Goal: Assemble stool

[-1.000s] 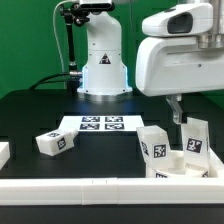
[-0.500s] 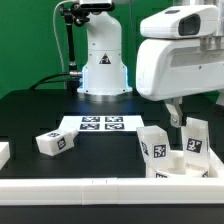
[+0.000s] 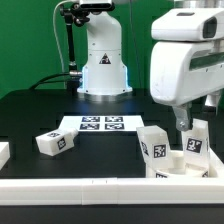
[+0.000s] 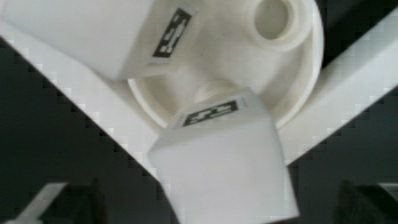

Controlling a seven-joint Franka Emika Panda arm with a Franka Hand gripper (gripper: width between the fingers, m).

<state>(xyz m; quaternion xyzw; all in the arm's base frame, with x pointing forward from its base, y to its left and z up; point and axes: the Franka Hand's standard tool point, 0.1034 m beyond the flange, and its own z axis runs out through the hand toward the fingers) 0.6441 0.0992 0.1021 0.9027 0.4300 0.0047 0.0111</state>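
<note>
At the black table's near edge, exterior view's right: smooth white plastic seat, round and rimmed, with two chunky oblong legs standing upright in it, tagged in black-and-white squares. Just above the farther one, claw spread wide, gripping nothing. Toward the exterior view's left: third leg lying flat. Behind: thin flat marker board.

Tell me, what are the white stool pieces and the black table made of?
The loose leg and the seat look like white plastic, smooth with a soft sheen: chunky, even in colour, rounded edges. The table is black and mostly dull; maybe cloth or painted board, I cannot tell which.
</note>
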